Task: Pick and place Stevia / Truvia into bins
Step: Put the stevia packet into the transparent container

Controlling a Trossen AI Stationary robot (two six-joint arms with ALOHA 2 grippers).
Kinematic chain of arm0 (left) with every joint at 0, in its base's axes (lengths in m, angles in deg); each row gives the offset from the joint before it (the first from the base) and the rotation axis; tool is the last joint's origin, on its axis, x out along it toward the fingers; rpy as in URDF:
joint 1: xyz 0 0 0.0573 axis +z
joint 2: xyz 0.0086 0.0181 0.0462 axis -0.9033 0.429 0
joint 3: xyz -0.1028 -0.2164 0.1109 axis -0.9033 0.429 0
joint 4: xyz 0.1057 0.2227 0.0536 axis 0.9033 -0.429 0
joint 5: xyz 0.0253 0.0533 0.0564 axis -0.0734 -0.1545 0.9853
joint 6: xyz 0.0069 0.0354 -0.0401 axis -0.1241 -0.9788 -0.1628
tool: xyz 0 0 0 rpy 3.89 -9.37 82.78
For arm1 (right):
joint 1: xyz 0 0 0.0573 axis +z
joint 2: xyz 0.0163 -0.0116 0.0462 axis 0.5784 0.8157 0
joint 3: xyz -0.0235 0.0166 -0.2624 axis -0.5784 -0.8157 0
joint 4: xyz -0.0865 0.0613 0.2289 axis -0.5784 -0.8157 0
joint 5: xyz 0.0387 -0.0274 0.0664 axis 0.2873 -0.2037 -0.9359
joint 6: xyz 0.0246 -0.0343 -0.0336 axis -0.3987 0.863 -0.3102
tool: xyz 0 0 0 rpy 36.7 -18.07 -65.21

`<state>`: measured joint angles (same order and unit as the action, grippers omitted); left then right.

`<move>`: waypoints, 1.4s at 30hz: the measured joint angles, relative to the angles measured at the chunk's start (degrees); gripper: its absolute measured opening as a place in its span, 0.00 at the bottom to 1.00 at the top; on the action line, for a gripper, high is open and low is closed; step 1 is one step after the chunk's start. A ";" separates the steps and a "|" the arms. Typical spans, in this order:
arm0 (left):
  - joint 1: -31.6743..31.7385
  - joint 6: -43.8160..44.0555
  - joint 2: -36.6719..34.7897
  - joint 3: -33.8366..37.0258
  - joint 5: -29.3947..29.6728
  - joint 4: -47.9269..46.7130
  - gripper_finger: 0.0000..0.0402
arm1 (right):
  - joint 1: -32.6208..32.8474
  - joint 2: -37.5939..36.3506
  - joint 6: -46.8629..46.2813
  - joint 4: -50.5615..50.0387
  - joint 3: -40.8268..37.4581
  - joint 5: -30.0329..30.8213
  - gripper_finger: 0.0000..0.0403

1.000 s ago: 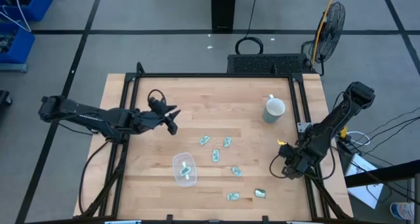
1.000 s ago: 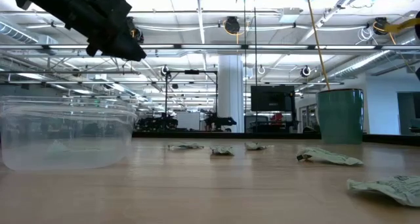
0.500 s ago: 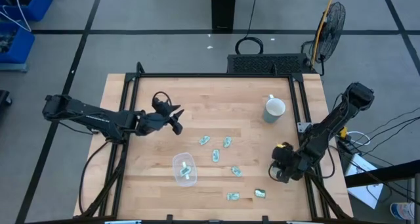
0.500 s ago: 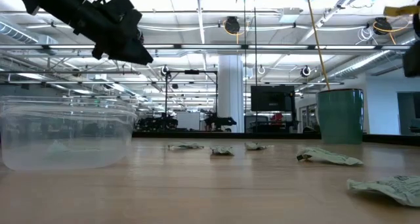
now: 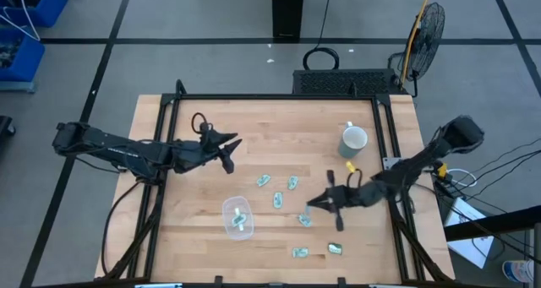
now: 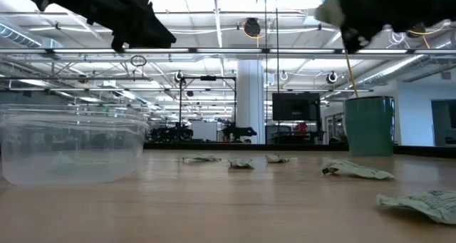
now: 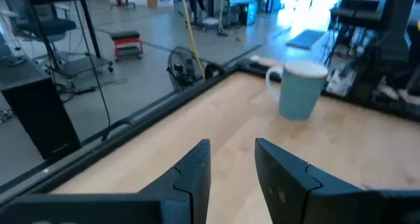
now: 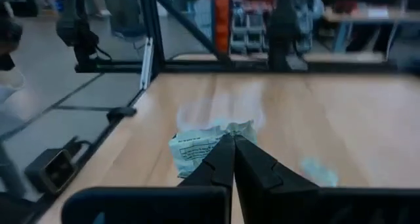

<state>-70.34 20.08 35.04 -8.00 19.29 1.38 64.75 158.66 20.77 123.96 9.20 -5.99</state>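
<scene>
Several pale green-white Stevia packets (image 5: pixel 277 199) lie flat on the wooden table right of the clear bin (image 5: pixel 237 218), and one packet lies inside it. My right gripper (image 5: pixel 314 204) hangs shut above the packet (image 5: pixel 304 220) near the table's middle. In its wrist view a crumpled packet (image 8: pixel 200 148) is held between the shut tips (image 8: pixel 233 144). In the low view the right gripper (image 6: pixel 356 18) is well above the table. My left gripper (image 5: pixel 230 149) is open in the air over the table's left half, far of the bin.
A pale teal mug (image 5: pixel 353 139) stands near the far right corner and also shows in the left wrist view (image 7: pixel 298 89). A black frame rail (image 5: pixel 279 96) borders the table. Two more packets (image 5: pixel 335 248) lie near the near edge. Bare wood lies left of the bin.
My right arm has swung from the table's right edge toward the middle, and its gripper now hangs over the packets. My left gripper has drifted a little toward the right. The other packets and the bin have stayed where they were.
</scene>
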 joint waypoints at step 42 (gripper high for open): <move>-0.07 4.17 0.01 0.02 0.30 -7.49 0.31 | -12.54 43.94 17.69 -14.99 46.21 -10.03 0.20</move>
<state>-70.40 24.26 35.05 -7.98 19.59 -6.11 52.22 202.60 38.47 108.97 55.41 -16.03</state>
